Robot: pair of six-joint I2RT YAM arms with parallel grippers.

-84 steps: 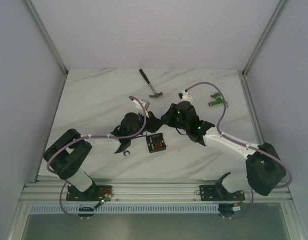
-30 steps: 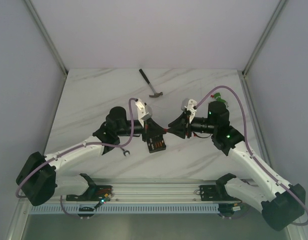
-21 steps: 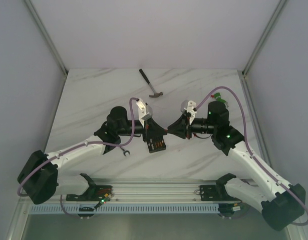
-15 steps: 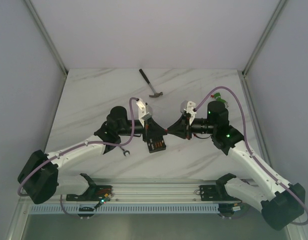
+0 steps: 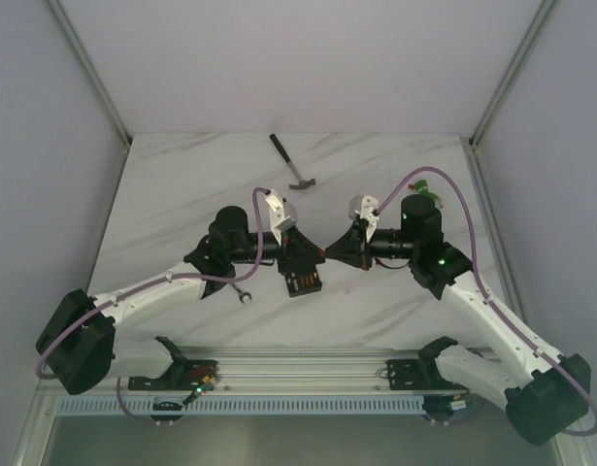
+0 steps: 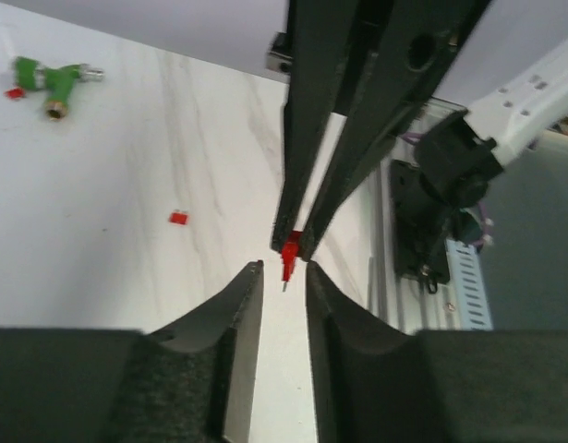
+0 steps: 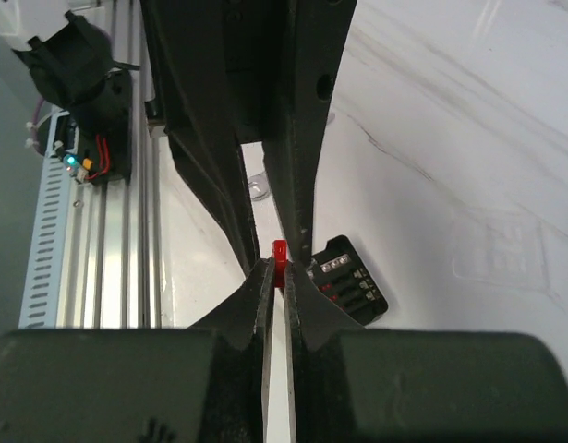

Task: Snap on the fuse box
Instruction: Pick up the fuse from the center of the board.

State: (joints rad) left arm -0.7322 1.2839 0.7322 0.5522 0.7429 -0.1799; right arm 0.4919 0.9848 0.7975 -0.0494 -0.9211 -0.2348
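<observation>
The fuse box point(image 5: 303, 282) is a small black square box lying on the table; its red fuse rows show in the right wrist view point(image 7: 350, 282). My right gripper point(image 5: 328, 250) point(image 7: 278, 277) is shut on a tiny red fuse point(image 7: 280, 252) and holds it above the table. My left gripper point(image 5: 314, 254) point(image 6: 284, 269) faces it tip to tip, with its jaws a narrow gap apart. The fuse point(image 6: 289, 250) hangs just at that gap, its prong between the left tips, which are not closed on it. The left fingers point(image 7: 302, 138) point level, well above the box.
A hammer point(image 5: 293, 162) lies at the back centre. A wrench point(image 5: 243, 292) lies left of the box. A green-and-red connector point(image 5: 421, 190) point(image 6: 51, 76) lies at the right, with loose red fuses point(image 6: 178, 218) on the marble nearby. The rail point(image 7: 90, 231) runs along the near edge.
Both arms have swung from low over the table to facing each other above the box. In the last second the left gripper has crept right, towards the fuse in the right gripper.
</observation>
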